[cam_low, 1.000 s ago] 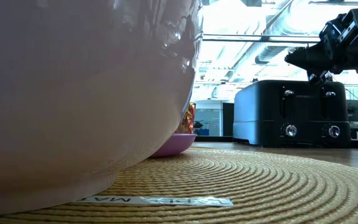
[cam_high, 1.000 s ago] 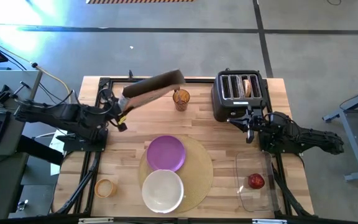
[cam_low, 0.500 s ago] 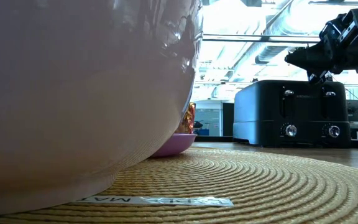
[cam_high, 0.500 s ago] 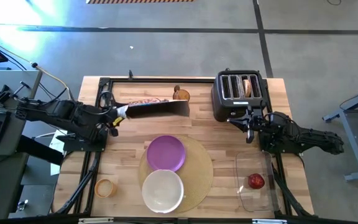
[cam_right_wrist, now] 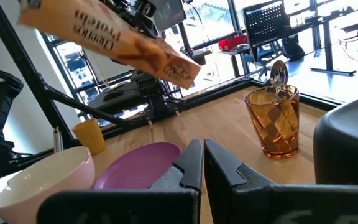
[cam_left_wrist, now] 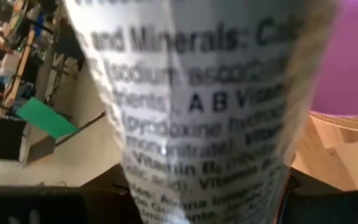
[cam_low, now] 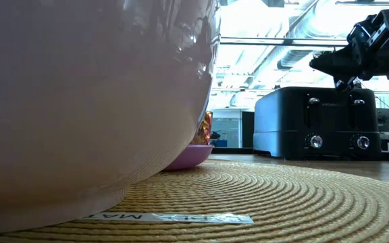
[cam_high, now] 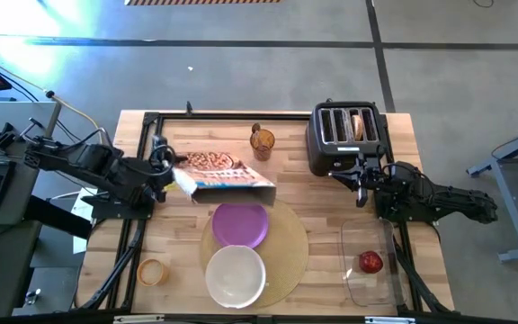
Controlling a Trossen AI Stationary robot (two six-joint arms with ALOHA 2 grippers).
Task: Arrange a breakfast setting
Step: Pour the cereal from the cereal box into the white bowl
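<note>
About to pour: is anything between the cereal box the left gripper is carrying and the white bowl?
Only the purple plate lies between the cereal box and the white bowl; it is flat, and the box is carried above it.

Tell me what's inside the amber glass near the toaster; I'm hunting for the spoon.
A spoon stands in the amber glass, its bowl end poking above the rim. Its lower part is blurred by the faceted glass; nothing else can be made out inside.

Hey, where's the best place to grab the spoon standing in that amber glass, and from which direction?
Grip the spoon by its top end, which sticks up above the rim of the amber glass. Come straight down from above: the rest sits inside the glass, so a sideways approach would likely meet the glass wall. The black toaster stands close beside it.
</note>
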